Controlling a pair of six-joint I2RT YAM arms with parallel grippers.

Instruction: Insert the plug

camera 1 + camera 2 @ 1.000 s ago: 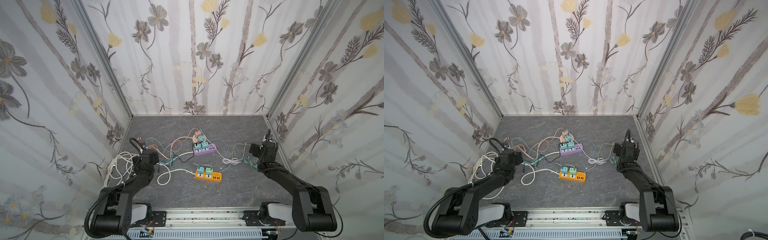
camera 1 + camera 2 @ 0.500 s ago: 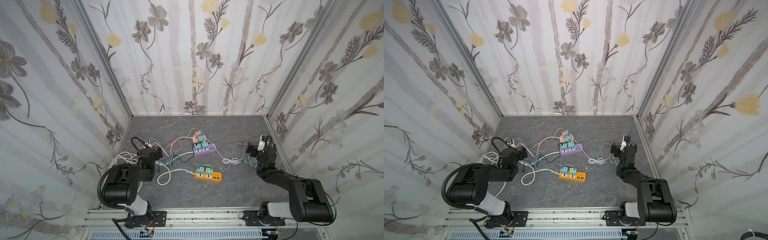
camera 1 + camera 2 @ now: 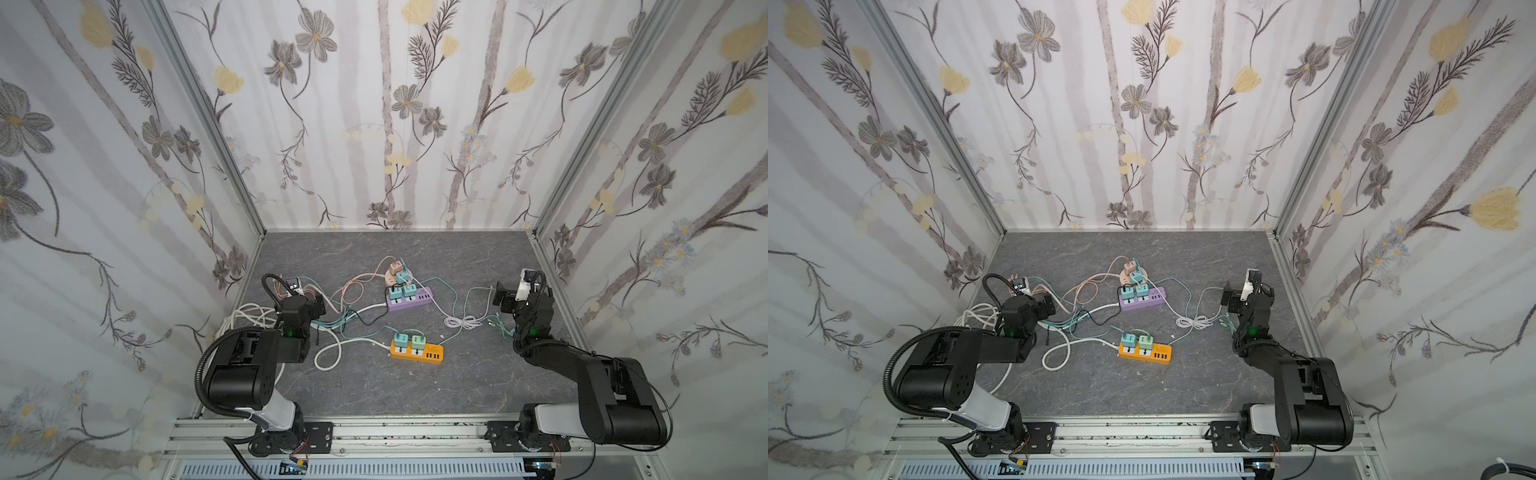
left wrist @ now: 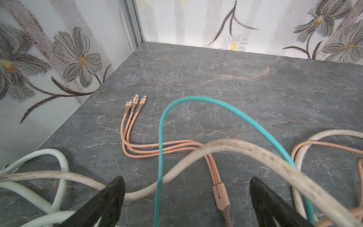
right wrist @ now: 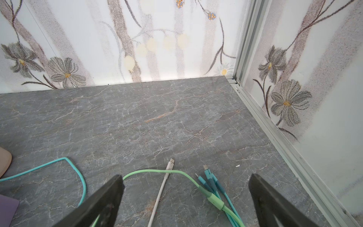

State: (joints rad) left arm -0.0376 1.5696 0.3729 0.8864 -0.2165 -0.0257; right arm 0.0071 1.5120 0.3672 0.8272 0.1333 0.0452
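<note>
An orange power strip (image 3: 419, 354) holds a teal plug (image 3: 401, 338) and a green plug (image 3: 418, 340). Behind it, a purple strip (image 3: 411, 297) and a round pink socket (image 3: 394, 276) also carry plugs. My left gripper (image 3: 319, 301) (image 4: 186, 186) hangs open low over a peach three-headed cable (image 4: 135, 104), a teal cable (image 4: 163, 125) and a white cord (image 4: 235, 145). At the right wall my right gripper (image 3: 500, 297) (image 5: 185, 184) is open above a white connector (image 5: 170, 164) and teal connector ends (image 5: 208, 176). Neither holds anything.
A coil of white cords (image 3: 249, 316) lies by the left wall. A bundled white cable (image 3: 461, 322) sits between the strips and the right arm. Thin teal and green cables (image 5: 157, 171) cross the grey floor. Patterned walls close in three sides.
Both arms have shifted, the left elbow the most. The grippers stay near the same spots, open. Strips and plugs have not moved.
</note>
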